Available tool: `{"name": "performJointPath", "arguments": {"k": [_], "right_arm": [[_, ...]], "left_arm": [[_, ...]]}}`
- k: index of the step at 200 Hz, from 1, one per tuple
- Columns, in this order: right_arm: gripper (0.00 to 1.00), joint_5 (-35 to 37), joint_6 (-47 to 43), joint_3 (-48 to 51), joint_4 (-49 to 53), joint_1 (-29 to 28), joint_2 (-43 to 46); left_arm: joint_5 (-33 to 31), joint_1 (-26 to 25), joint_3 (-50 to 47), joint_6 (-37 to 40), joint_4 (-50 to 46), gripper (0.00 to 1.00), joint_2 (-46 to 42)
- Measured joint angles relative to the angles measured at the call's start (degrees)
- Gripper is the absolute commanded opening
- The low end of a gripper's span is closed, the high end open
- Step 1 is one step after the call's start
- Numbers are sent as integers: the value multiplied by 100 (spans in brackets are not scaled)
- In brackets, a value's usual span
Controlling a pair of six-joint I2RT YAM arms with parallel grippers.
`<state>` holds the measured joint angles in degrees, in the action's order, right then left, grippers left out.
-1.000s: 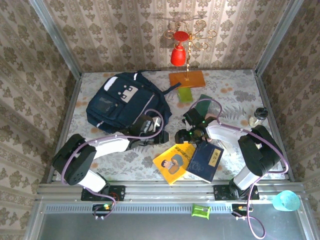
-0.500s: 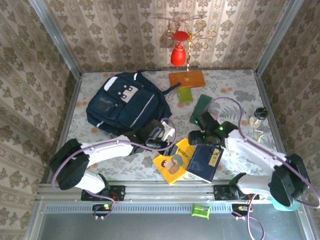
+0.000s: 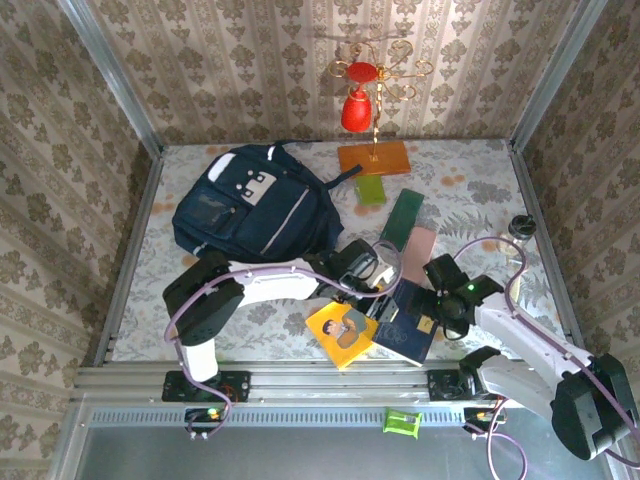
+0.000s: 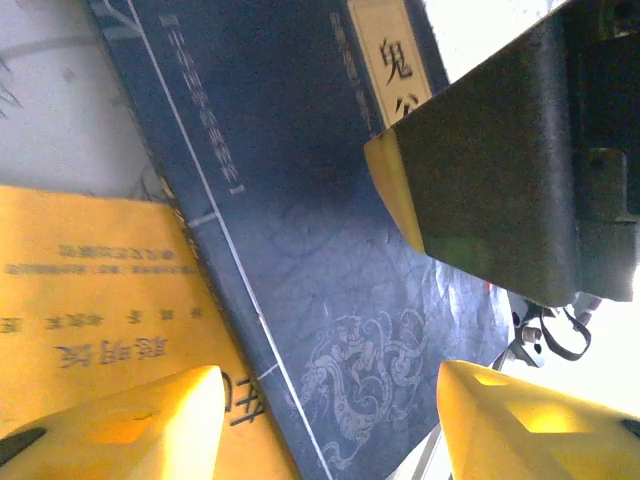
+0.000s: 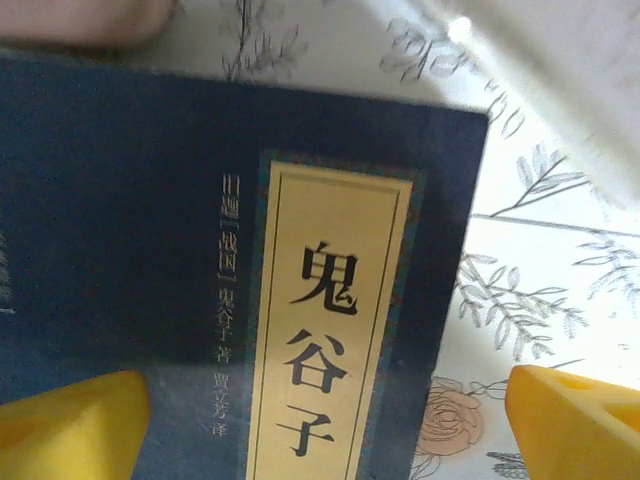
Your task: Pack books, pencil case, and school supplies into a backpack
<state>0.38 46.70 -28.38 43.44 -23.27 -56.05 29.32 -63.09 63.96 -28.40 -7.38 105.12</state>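
At the table's front, the flat navy book (image 3: 408, 322) with its pale label lies edge to edge with the bright yellow book (image 3: 345, 333), near the soft fabric backpack (image 3: 255, 205). Since a second ago, I see both arms have swung over it. The left gripper (image 4: 325, 430) stands parted and the right gripper (image 5: 320, 430) wide, both empty.

Robot test booth, dressed as a home room. Damask wallpaper panels (image 3: 230, 60) on three sides, framed by bare aluminium posts (image 3: 108, 75). Floral-cloth table (image 3: 470, 170). Slotted metal rail (image 3: 320, 380) at near edge carries arm bases (image 3: 205, 385). Red-gold ornament (image 3: 362, 95) at back.
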Motion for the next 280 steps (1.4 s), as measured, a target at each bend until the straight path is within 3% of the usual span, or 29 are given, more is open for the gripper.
{"name": "performJointPath", "arguments": {"k": [46, 83, 127, 161, 193, 219, 248, 280], "right_arm": [[78, -686, 98, 573, -621, 2, 448], [60, -883, -15, 1032, -984, 50, 1316], [34, -962, -94, 1207, -1469, 50, 2409], [7, -1038, -208, 1189, -1886, 50, 2463], [3, -1128, -389, 892, -1954, 50, 2006], [3, -1156, -605, 378, -1969, 50, 1733], [3, -1237, -721, -278, -2173, 50, 1305], [2, -1290, -839, -741, -2424, 50, 726]], "left_arm": [[50, -44, 129, -282, 4, 51, 389], [92, 66, 83, -520, 66, 50, 411], [85, 236, -127, -702, 225, 50, 282], [28, 306, -317, -763, 376, 52, 129], [-122, 494, -540, -737, 479, 64, -269], [-540, 911, -861, -448, 404, 69, -1165], [-1550, 1668, -828, 271, 52, 71, -1974], [-2573, 2135, -286, 1119, -603, 71, -1661]]}}
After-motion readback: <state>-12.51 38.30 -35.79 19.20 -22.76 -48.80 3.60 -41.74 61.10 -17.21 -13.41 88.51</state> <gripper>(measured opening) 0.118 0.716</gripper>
